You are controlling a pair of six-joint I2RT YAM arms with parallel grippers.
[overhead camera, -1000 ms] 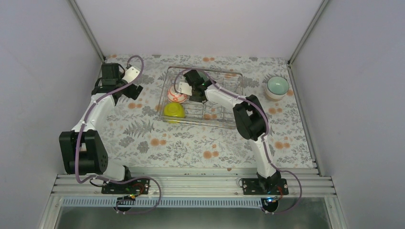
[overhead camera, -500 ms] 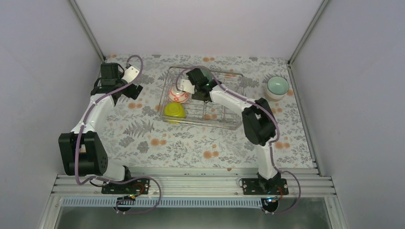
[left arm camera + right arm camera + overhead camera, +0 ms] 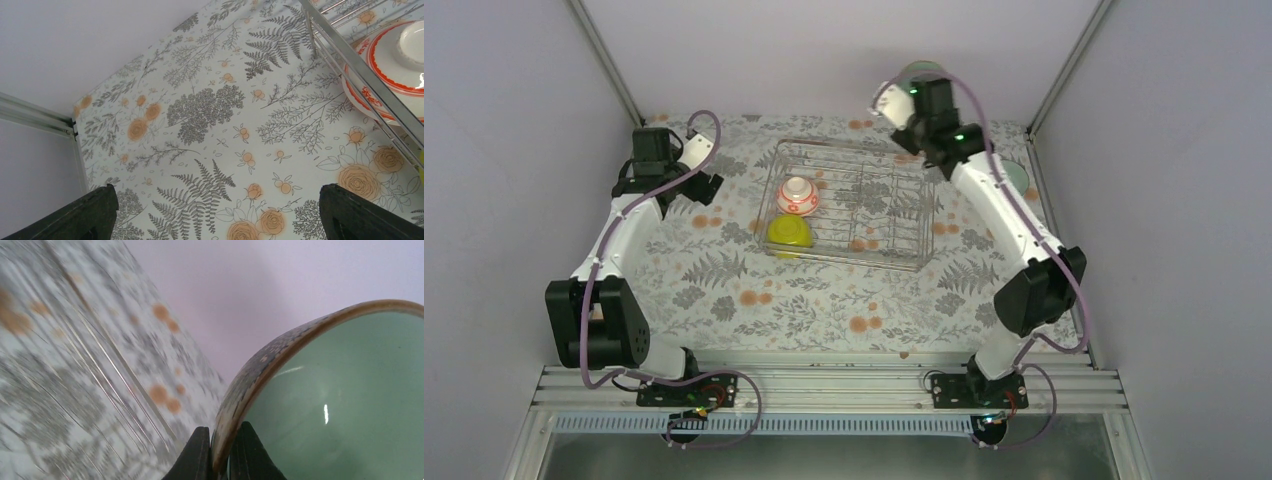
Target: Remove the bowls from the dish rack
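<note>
Pinching the rim of a green bowl, the right gripper has its two dark fingers closed narrowly on the brown-edged lip, one on the speckled outside and one on the glazed inside. In the overhead view the right gripper is raised with the green bowl tilted on edge, clear of the dish rack and showing just past its far right corner against the back wall; the right wrist view is blurred over the table below it. The left gripper stands wide, its fingers far apart at the lower corners of its own camera view and holding nothing, with only the floral tablecloth between them. From above, the left gripper hangs over the table's far left part, beside the rack's left end and apart from it. Two bowls sit in the left end of the wire rack: a red-and-white bowl turned upside down toward the back, and a yellow bowl just in front of it, also mouth down. The left wrist view catches the red-and-white bowl behind the rack's chrome rim wires at its upper right.
</note>
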